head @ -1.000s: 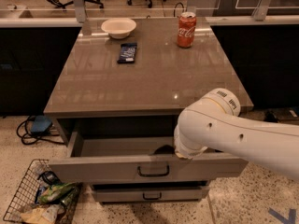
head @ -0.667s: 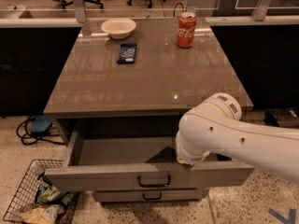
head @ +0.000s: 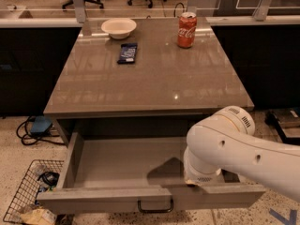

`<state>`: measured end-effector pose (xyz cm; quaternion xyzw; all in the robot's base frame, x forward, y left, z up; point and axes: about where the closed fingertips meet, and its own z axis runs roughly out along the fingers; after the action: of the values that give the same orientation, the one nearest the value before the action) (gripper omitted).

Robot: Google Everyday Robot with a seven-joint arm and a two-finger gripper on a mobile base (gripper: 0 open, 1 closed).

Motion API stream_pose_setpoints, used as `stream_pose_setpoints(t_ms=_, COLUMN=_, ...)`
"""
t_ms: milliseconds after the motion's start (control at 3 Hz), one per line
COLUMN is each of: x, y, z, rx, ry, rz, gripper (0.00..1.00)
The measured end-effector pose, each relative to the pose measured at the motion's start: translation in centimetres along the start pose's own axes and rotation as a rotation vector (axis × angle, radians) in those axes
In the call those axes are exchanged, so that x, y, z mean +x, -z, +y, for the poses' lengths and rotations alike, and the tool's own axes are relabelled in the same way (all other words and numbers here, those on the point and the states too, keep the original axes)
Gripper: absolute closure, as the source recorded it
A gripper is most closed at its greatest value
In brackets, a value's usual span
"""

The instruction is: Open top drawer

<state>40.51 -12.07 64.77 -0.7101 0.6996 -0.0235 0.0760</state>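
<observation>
Moved: the top drawer (head: 108,199) has slid farther out than a moment ago, and the arm (head: 243,149) has come back with it.
Top drawer: wide open, sticking out from under the table (head: 150,86), low in the view. Its grey inside has nothing in it.
Handle: the small black handle (head: 155,206) sits in the middle of the drawer front. Nothing touches it.
Gripper: the gripper (head: 193,182) is down at the top edge of the drawer front, to the right of the handle. It is mostly hidden under the wrist, so I cannot tell if it is wide, narrow or holding on.
Why there: I think it hooks behind the front board, so pulling back drags the drawer out.
Arm: fat and white, it comes in from the right, bends at a round joint and points down into the drawer.
Job: looks done, or nearly.
On top: a bowl (head: 118,27), a red can (head: 187,30) and a dark packet (head: 127,53) sit at the far end of the table.
Floor: a wire basket (head: 23,196) is on the floor, left of the drawer.
</observation>
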Motion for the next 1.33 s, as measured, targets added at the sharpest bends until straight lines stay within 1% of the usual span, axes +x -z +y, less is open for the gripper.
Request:
stream_pose_setpoints(t_ms=333, x=0.2, y=0.7, z=2.2, rx=-0.036, ry=-0.028, rz=0.007, gripper=1.00)
stream_pose_setpoints(t_ms=667, x=0.1, y=0.8, z=3.6, rx=-0.062, ry=-0.039, rz=0.008, gripper=1.00)
stream_pose_setpoints(t_ms=1000, x=0.1, y=0.9, z=3.6, rx=-0.059, ry=-0.038, rz=0.009, gripper=0.84)
stream_pose_setpoints(t_ms=1333, x=0.2, y=1.0, z=3.6, rx=-0.057, ry=-0.037, rz=0.010, gripper=0.59)
